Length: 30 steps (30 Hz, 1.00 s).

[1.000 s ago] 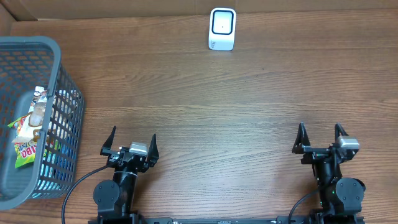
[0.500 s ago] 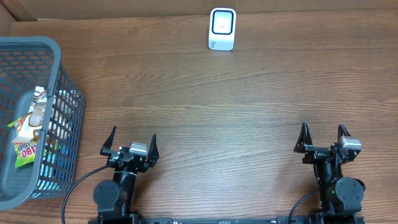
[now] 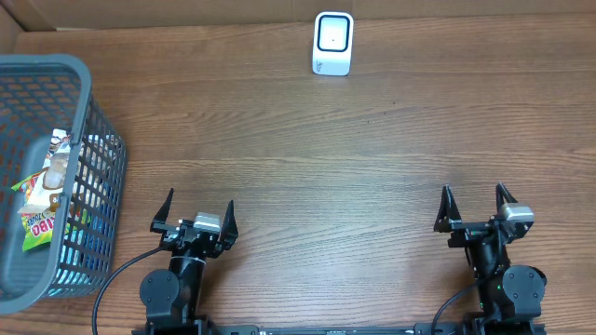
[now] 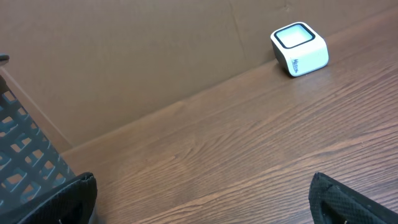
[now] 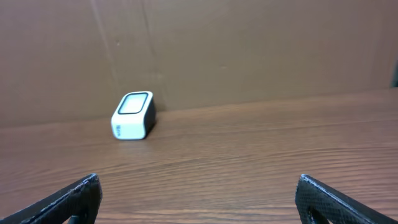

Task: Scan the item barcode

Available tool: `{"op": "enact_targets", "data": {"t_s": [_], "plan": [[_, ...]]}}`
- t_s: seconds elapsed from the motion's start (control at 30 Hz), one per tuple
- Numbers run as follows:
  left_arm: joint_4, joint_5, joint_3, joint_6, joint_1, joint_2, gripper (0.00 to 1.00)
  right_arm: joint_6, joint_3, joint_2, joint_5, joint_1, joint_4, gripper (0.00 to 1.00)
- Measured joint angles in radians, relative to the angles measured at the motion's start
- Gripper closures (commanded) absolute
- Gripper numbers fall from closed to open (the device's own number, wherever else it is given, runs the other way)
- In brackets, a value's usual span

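Scanner [image 3: 332,43]: white, dark-rimmed window on top, upright at far edge of counter [image 3: 326,158], close against cardboard wall [image 4: 124,56].
Basket [image 3: 65,67]: grey mesh, at left edge of counter, well apart from Scanner.
Snack packets [image 3: 42,200]: colourful, heaped inside Basket; barcodes too small to make out.
Left pincer [image 3: 199,208]: spread wide, gripping nothing, at near edge just right of Basket.
Right pincer [image 3: 474,201]: spread wide, gripping nothing, at near edge on right side, well apart from Left pincer.
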Motion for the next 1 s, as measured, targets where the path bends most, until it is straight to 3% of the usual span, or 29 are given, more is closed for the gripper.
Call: {"op": "enact_targets", "data": {"t_s": [0.13,0.27,0.43,0.73,1.0], "plan": [[0.050,0.034,-0.003,-0.018,0.000,0.000,0.00,0.000,0.000,0.000,-0.025,0.000,-0.004,0.00],[0.026,0.191,-0.005,-0.081,0.000,-0.001,0.00,0.000,0.000,0.000,-0.037,0.000,-0.006,0.00],[0.058,0.275,-0.007,-0.160,0.000,0.000,0.00,0.000,0.000,0.000,-0.056,0.000,-0.006,0.00],[0.039,0.299,0.016,-0.342,0.000,0.005,0.00,0.000,0.000,0.000,-0.142,0.000,0.001,0.00],[-0.078,0.295,0.246,-0.402,0.000,0.184,0.00,0.000,0.105,0.086,-0.201,0.000,-0.090,0.00]]}}
